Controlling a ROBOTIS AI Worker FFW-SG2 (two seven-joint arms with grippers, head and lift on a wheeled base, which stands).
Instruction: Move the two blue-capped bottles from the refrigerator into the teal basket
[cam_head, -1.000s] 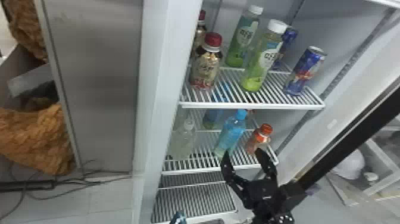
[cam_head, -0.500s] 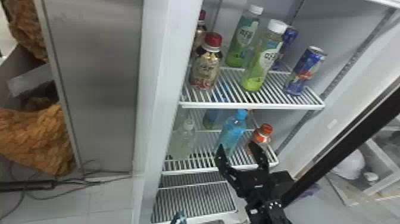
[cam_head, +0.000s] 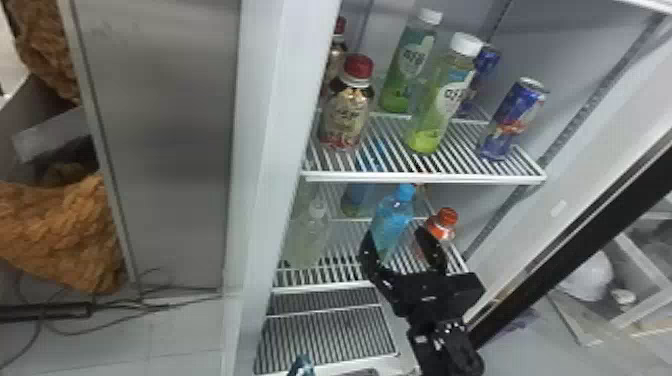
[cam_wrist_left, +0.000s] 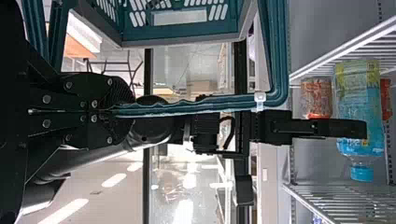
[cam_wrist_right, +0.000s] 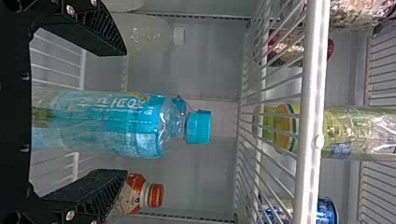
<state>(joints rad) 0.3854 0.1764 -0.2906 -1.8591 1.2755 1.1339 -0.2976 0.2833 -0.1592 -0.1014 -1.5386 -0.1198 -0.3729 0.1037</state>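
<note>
The front blue-capped bottle (cam_head: 392, 225) stands on the refrigerator's middle shelf in the head view. My right gripper (cam_head: 396, 246) is open around its lower part; in the right wrist view the bottle (cam_wrist_right: 121, 123) lies between the spread fingers of the right gripper (cam_wrist_right: 125, 112), apart from both fingertips. Behind it to the left is another blue bottle (cam_head: 356, 199), its top seen through the upper shelf. In the left wrist view my left gripper (cam_wrist_left: 109, 111) is shut on the handle (cam_wrist_left: 187, 106) of the teal basket (cam_wrist_left: 182, 35).
An orange-capped bottle (cam_head: 442, 225) stands close to the right finger, and a clear bottle (cam_head: 310, 237) stands at the left of that shelf. The upper shelf (cam_head: 425, 177) overhangs them, holding several bottles and cans. The refrigerator's left side wall (cam_head: 270, 150) borders the opening.
My right gripper has moved left and farther into the refrigerator, so its open fingers now stand on either side of the front blue-capped bottle. The bottles have stayed in place.
</note>
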